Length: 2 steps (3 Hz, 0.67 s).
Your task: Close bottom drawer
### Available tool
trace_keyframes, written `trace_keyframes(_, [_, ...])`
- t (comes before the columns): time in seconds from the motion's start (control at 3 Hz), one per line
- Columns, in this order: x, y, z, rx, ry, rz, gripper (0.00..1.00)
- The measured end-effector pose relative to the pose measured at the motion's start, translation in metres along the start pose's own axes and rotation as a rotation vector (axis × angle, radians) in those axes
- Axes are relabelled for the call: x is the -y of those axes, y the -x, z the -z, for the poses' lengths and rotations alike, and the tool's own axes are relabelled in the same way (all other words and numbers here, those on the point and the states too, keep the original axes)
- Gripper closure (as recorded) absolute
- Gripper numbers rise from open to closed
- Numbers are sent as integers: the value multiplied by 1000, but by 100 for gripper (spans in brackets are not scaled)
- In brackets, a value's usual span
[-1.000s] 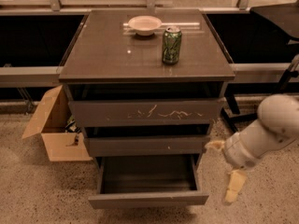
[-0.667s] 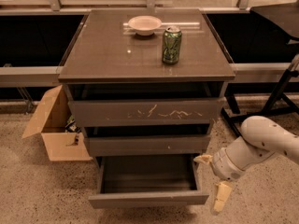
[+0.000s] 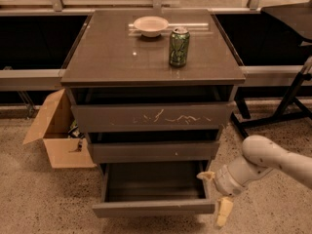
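Cardboard first: the open cardboard box [image 3: 56,135] on the floor at the far left has not stirred, and it plays no part here. Beside it stands the table [image 3: 107,57], with a white bowl [image 3: 150,25] and a green can [image 3: 179,46] on top, both where they were a second ago. Below the scratched top drawer front [image 3: 151,117], the bottom drawer [image 3: 153,207], the slim plain-fronted one down at the floor, is pulled well out toward me with its inside showing. Its front stands no further in than it did a second ago, so nothing has been closed yet.

What has changed is on the right. Over the last second I have brought the arm down and leftward, and the tool [image 3: 215,194] now sits at the near right corner of the bottom drawer. It is released. One pale finger [image 3: 224,211] hangs just in front of the drawer front, the other lies up by the drawer's right side wall, and nothing is held between them. I cannot tell whether either touches the drawer.

I judge the approach still under way and the push next. Pressing at one corner could skew the drawer, so I would favour the middle of the front.
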<state>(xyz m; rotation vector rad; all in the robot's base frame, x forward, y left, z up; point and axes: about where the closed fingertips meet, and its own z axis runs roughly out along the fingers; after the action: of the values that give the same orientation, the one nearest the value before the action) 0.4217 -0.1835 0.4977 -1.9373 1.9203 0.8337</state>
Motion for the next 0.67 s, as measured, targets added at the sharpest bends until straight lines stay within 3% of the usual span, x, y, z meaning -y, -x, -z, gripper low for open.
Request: trace_keyframes(0.67, [29, -68, -132, 77, 150, 20, 0])
